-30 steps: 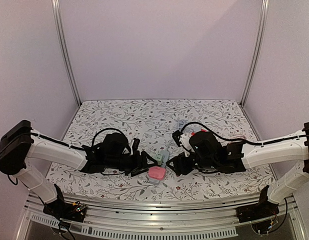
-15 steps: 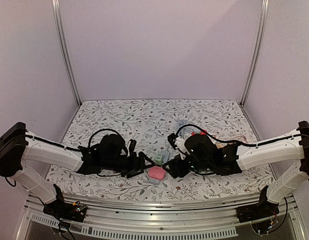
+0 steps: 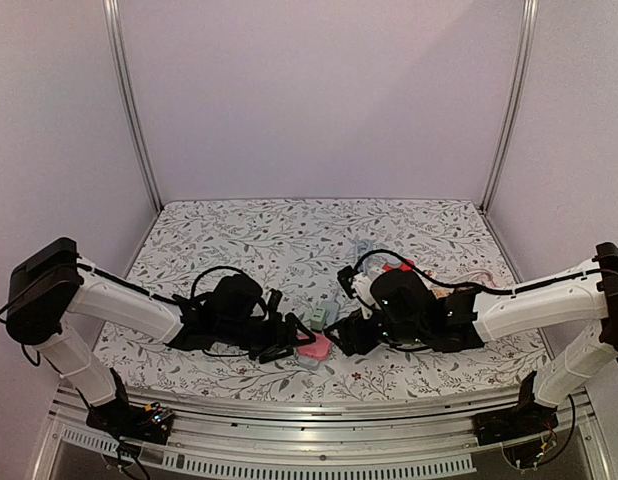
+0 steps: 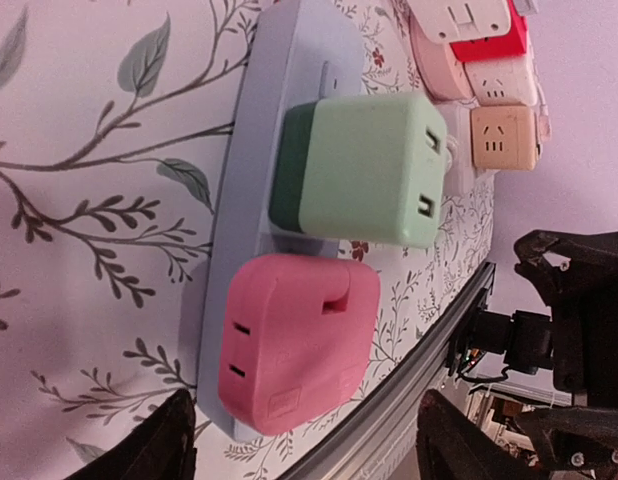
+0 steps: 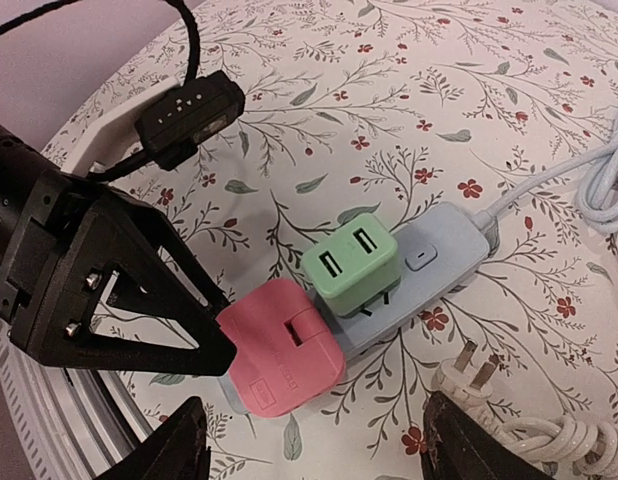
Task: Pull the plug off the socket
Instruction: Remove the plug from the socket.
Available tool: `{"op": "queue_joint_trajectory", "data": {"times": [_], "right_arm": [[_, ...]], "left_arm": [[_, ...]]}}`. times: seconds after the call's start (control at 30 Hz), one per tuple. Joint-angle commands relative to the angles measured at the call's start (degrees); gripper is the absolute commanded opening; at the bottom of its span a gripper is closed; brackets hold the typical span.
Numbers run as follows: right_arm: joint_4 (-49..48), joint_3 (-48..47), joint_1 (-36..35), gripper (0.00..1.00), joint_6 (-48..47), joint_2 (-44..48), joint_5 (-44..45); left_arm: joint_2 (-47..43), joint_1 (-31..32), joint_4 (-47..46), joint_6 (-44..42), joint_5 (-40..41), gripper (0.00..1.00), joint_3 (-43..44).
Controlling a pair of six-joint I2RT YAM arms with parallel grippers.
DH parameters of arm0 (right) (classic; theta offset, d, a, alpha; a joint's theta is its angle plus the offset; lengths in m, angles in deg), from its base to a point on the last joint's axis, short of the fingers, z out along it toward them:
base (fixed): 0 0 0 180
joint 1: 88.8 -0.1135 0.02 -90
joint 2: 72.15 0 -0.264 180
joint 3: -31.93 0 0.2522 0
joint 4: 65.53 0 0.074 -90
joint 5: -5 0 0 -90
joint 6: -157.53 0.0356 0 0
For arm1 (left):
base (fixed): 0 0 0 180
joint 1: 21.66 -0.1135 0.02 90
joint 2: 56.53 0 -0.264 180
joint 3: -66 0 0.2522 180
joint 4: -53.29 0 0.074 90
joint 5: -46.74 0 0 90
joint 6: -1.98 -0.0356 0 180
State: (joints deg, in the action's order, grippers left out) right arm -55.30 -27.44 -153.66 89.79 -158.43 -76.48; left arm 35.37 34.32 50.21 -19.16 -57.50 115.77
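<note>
Fingers (image 4: 171, 442) of left hand (image 4: 305, 405) spread wide, flanking pink plug (image 4: 294, 345).

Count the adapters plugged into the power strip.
2: the green adapter mid power strip, the pink adapter at its end, lower left in right wrist view. None seem hidden.

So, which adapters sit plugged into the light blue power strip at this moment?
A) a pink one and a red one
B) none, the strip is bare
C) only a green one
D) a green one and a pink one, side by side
D: the right wrist view shows the green adapter and the pink adapter both seated on the power strip, next to each other.
</note>
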Motion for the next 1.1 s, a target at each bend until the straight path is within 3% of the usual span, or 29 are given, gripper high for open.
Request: {"op": "queue_joint_trajectory", "data": {"times": [0.0,1.07], "right_arm": [[-0.7,1.1,-0.3,0.72,0.7,0.9,1.4],[-3.6,4.9,-0.4,0.71,1.6,2.5,0.6]], "left_arm": [[1.0,1.1,-1.0,-0.4,-1.0,0.73,1.9],[-0.2,1.0,-1.7,-2.7,-0.2,0.69,6.6]]}}
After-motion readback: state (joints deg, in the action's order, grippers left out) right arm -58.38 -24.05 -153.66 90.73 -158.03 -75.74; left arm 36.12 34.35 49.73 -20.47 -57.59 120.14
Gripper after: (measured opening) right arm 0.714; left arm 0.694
